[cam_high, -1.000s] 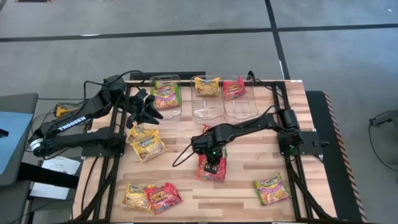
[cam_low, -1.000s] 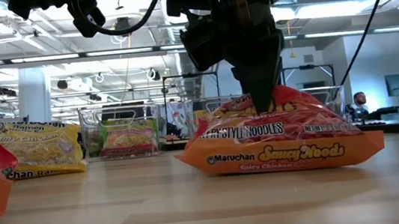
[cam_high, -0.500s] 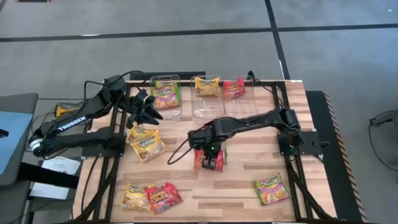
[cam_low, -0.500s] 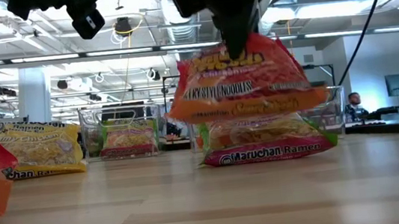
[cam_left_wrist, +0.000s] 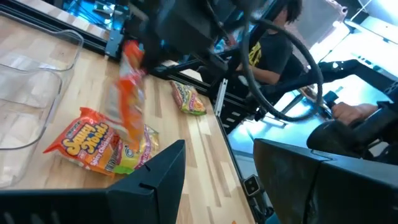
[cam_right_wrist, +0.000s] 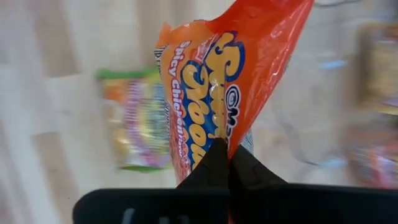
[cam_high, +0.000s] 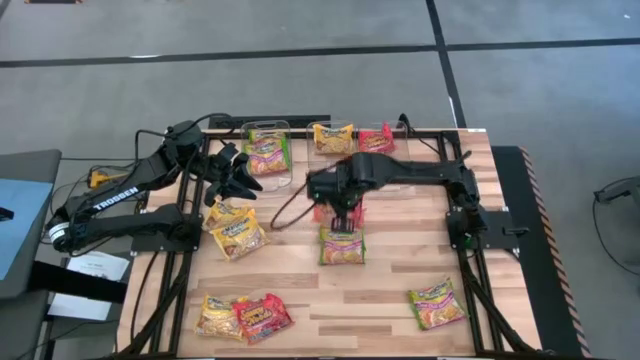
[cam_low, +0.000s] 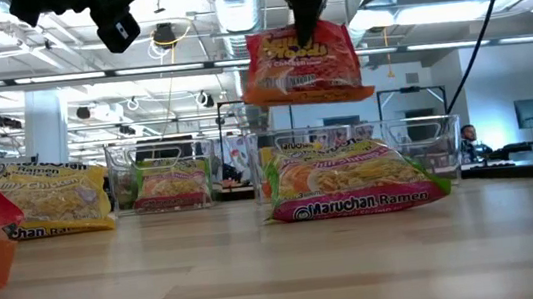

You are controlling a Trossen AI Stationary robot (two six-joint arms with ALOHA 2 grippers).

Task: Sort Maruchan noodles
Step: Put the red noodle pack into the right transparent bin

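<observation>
The right gripper [cam_high: 340,203] is in the middle of the high view, up off the table [cam_high: 400,280]. Its jaws are pinched tight on the top edge of a red-orange noodle packet [cam_low: 302,63]. In the low view the packet hangs in the air near the top of the frame, well above the wood. Right under it lies a green packet [cam_high: 342,245], flat on the table, with a red packet against its back edge.

The left gripper [cam_high: 240,172] is at the upper left of the table in the high view, just beside the left bin [cam_high: 268,150]. Its jaws are apart and hold nothing.

Three clear bins sit in a row along the top edge of the table. The left bin holds a green packet, the middle bin [cam_high: 333,155] holds a yellow one, and the right bin [cam_high: 385,150] holds a red one.

Two yellow packets [cam_high: 237,232] lie at the left side, near the left arm. A yellow and a red packet [cam_high: 245,317] lie touching each other at the lower left corner, near the bottom edge. One more green packet [cam_high: 436,303] lies alone at the lower right. The middle bottom of the table and the right side are open wood.
</observation>
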